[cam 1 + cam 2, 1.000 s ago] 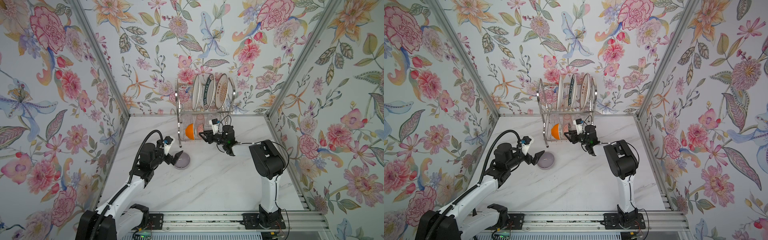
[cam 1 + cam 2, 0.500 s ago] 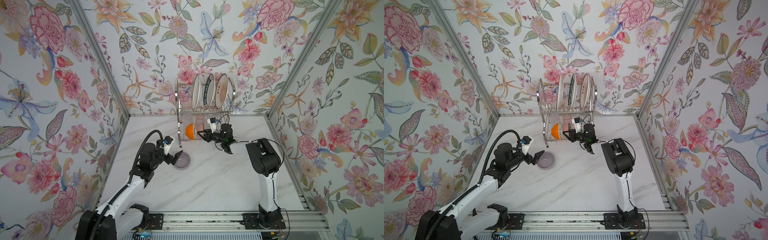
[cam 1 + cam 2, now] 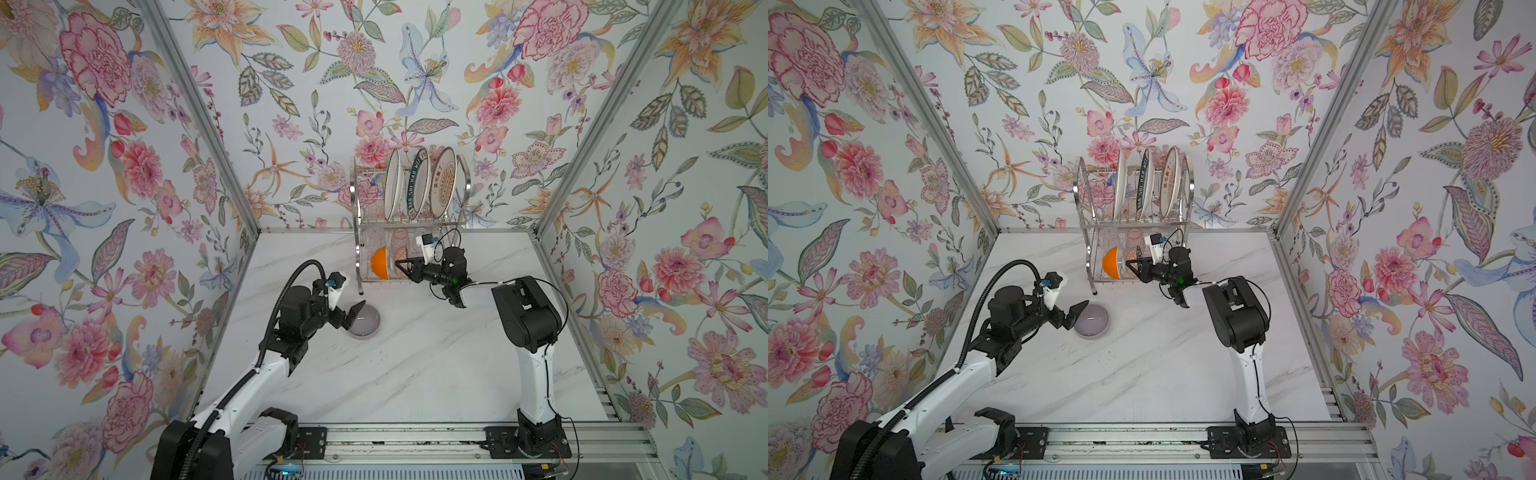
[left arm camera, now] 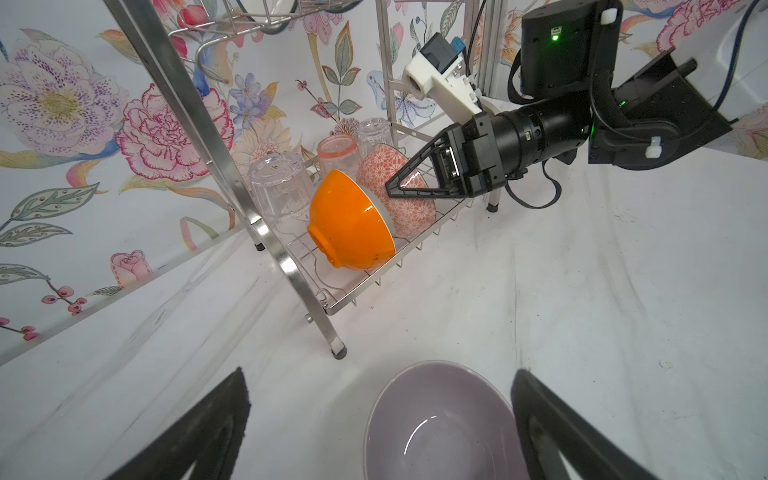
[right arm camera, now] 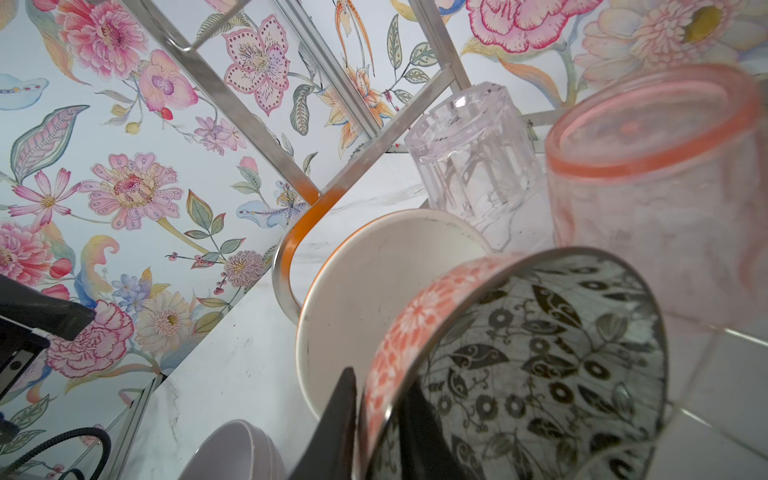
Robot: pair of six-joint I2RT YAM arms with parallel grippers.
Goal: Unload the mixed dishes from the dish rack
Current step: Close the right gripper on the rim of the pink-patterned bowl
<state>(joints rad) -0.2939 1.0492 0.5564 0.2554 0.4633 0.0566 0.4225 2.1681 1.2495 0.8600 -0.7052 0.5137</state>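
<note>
1. The dish rack stands at the back of the counter. On its upper tier the white plate, the teal-lettered plate and the orange sunburst plate stand on edge, side by side.
2. On the rack's lower tier the orange bowl lies on its side. The leaf-patterned bowl leans right against it, deeper in the rack. In both top views the orange bowl and the arm hide most of the patterned one.
3. The right hand enters the rack's lower tier from the front. It is closing on the leaf-patterned bowl's rim, one finger inside and one outside. The left wrist view shows only the outer finger.
4. A clear glass, the pink glass and a second clear glass stand behind the bowls at the rack's back. Through the wires they are faint in both top views. The right wrist view cuts the pink one off.
5. The lilac bowl sits upright on the counter, just in front of the rack's front-left foot. The left hand is beside it with its fingers wide apart and holds nothing. Neither finger touches the bowl.
</note>
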